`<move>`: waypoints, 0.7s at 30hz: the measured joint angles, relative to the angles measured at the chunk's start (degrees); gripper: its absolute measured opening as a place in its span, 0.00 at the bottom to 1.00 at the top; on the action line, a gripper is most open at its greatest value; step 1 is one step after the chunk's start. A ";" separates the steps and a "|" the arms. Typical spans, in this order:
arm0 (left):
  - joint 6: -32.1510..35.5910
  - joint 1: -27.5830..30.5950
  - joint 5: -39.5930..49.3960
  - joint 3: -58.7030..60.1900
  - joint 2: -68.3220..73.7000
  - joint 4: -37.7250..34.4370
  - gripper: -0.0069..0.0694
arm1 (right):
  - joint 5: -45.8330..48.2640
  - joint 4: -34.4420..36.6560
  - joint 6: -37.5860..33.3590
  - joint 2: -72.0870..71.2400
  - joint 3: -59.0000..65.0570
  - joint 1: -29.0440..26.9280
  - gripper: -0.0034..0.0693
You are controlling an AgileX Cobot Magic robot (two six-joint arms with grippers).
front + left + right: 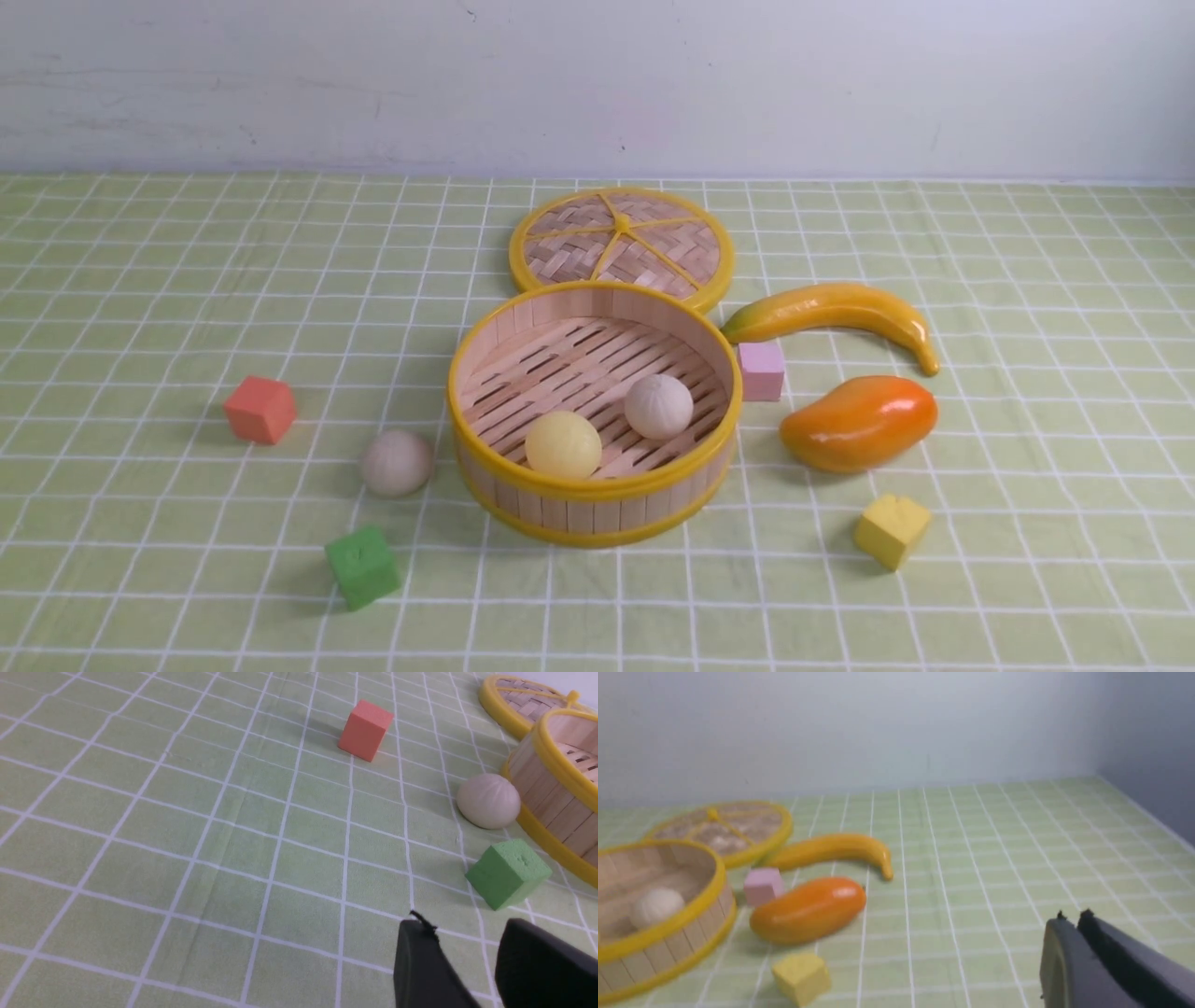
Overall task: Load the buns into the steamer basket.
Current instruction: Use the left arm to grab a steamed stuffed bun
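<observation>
The left gripper [467,933] hung open and empty at the near left. The green cube [508,873] sat between it and the last loose bun [397,462], which lay on the cloth [140,523] just left of the steamer basket [597,487]. A careless reach could have clipped that cube, or sent the round bun rolling away. A yellow bun [563,445] and a white bun [658,406] sat inside the basket, and a hard drop might have jostled them. The right gripper [1073,918], fingers nearly together on nothing, hung right of the mango [808,910].
</observation>
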 joint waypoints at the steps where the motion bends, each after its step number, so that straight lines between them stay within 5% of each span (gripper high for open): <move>1: 0.00 0.00 0.00 0.00 0.00 0.00 0.40 | 0.31 0.53 0.00 0.02 3.13 -0.36 0.09; 21: 0.00 0.00 0.01 0.00 0.00 0.00 0.40 | -5.68 0.65 0.00 0.02 12.84 -0.91 0.13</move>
